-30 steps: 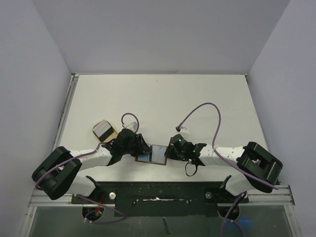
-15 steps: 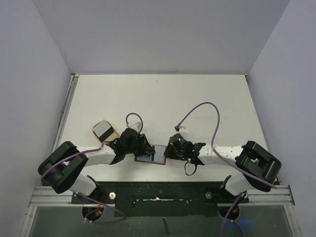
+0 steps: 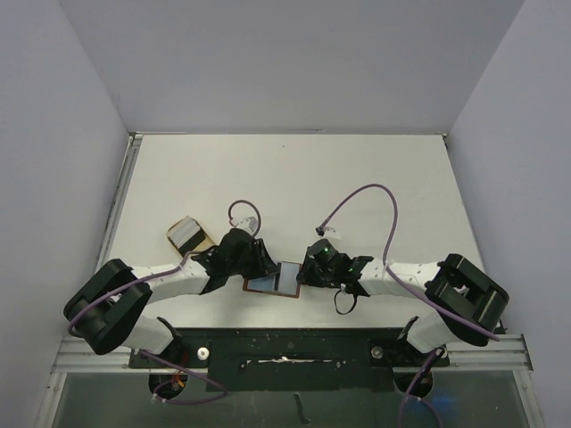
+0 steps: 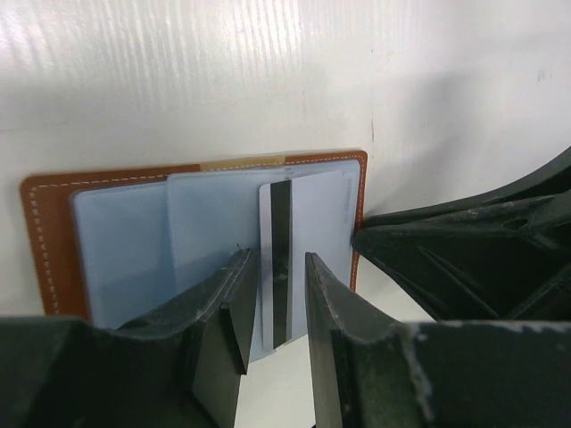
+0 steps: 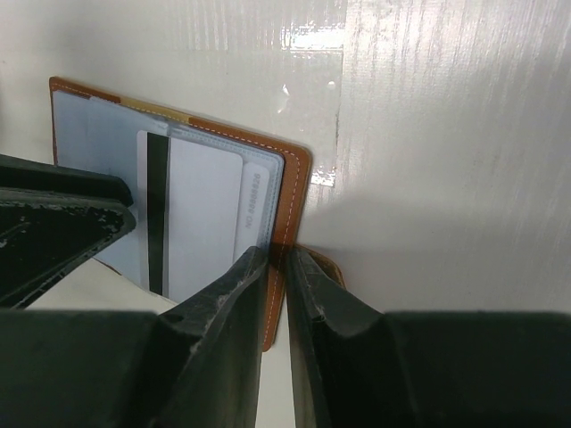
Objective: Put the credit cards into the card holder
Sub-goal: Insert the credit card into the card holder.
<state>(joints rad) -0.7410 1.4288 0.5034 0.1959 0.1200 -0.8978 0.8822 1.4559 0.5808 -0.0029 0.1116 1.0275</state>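
Observation:
The card holder (image 3: 270, 285) lies open on the table between my two grippers, brown-edged (image 4: 40, 232) and pale blue inside. A pale credit card (image 4: 326, 223) with a dark stripe sits partly in the holder's right half, its near end sticking out. My left gripper (image 4: 277, 259) stands over that near end, jaws a little apart with the stripe showing in the gap and nothing clamped. The right gripper (image 5: 277, 254) is shut on the holder's brown right edge (image 5: 293, 178), next to the same card (image 5: 205, 214). From above, the left gripper (image 3: 257, 265) and right gripper (image 3: 306, 272) flank the holder.
A tan rectangular box (image 3: 201, 241) holding more pale cards (image 3: 186, 233) sits on the table left of the left gripper. Purple cables loop off both wrists. The arms' bases and a metal rail run along the near edge.
My left gripper has edged a little towards the holder and its jaws have narrowed slightly. The right gripper has stayed on the holder's edge.

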